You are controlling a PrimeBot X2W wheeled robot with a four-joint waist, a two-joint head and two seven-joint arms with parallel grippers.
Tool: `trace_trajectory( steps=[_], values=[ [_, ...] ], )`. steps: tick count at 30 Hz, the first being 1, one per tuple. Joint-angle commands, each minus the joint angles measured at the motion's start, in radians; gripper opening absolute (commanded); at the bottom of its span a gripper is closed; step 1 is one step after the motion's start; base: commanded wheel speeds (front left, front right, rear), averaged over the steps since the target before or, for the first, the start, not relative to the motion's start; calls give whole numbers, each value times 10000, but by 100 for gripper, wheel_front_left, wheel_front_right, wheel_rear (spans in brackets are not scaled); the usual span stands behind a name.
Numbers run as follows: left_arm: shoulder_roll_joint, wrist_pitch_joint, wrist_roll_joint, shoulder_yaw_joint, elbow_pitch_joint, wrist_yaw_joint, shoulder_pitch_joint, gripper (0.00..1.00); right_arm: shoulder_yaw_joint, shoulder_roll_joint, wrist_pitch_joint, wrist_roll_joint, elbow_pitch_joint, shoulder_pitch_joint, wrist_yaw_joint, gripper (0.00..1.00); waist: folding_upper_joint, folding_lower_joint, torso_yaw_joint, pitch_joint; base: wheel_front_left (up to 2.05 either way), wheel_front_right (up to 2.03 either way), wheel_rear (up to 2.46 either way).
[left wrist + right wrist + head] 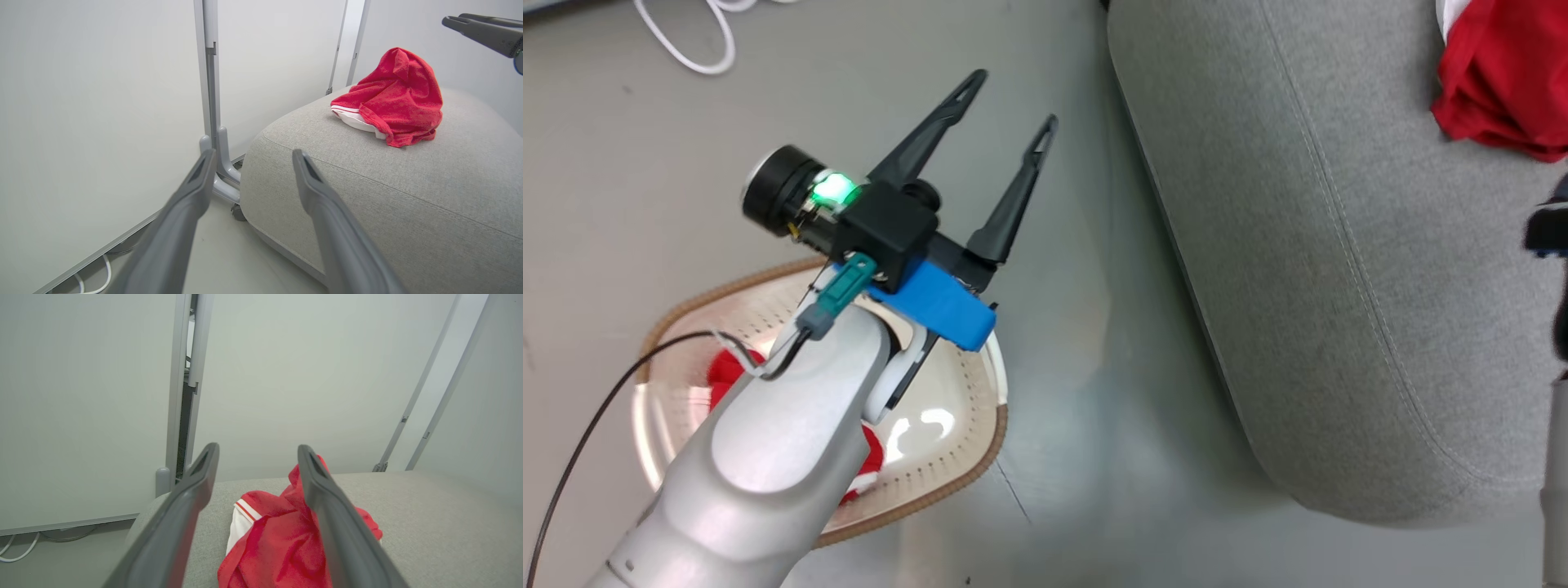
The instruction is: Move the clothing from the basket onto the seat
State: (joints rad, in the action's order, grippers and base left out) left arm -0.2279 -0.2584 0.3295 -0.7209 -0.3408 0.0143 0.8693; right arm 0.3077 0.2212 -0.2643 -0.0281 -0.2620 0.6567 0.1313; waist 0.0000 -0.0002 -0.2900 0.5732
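One red garment with white trim lies crumpled on the grey seat at the far right; it is also in the left wrist view and the right wrist view. A second red garment lies in the cream basket at lower left, mostly hidden under my left forearm. My left gripper hangs open and holds nothing, above the floor between basket and seat. My right gripper is open above the garment on the seat, apart from it; its fingers show in the left wrist view.
A white cable loops on the grey floor at top left. White partition panels on metal posts with a caster foot stand behind the seat. Bare floor separates basket and seat.
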Motion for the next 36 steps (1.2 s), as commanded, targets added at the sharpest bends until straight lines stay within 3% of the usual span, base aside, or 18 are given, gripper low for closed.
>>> trace_trajectory(
  steps=[1, 7, 17, 26, 36],
  values=[
    [9, -81, 108, 197, -2, 137, -297, 100, -288, -66, -2, -9, 127, -291, -10, 100, 0, 2, 525, -822, 0, 0, 0],
    [23, -69, 188, 1390, 467, 450, -1368, 100, -1486, -240, -2, -83, 578, -868, -10, 100, 0, 2, 1168, -1821, 0, 0, 0],
    [171, -71, -114, 3595, 970, 537, -3548, 100, -2871, -534, -2, -129, 928, -2118, -10, 100, 0, 2, 2046, -3146, 0, 0, 0],
    [525, -72, -654, 5114, 1223, 150, -5423, 100, -3212, -883, -2, -308, 1052, -3641, -10, 100, 0, 2, 2480, -4085, 0, 0, 0],
    [1073, -73, -1337, 6018, 1373, -537, -6873, 100, -3132, -1325, -2, -450, 932, -5174, -10, 100, 0, 2, 2711, -5022, 0, 0, 0]
  ],
)
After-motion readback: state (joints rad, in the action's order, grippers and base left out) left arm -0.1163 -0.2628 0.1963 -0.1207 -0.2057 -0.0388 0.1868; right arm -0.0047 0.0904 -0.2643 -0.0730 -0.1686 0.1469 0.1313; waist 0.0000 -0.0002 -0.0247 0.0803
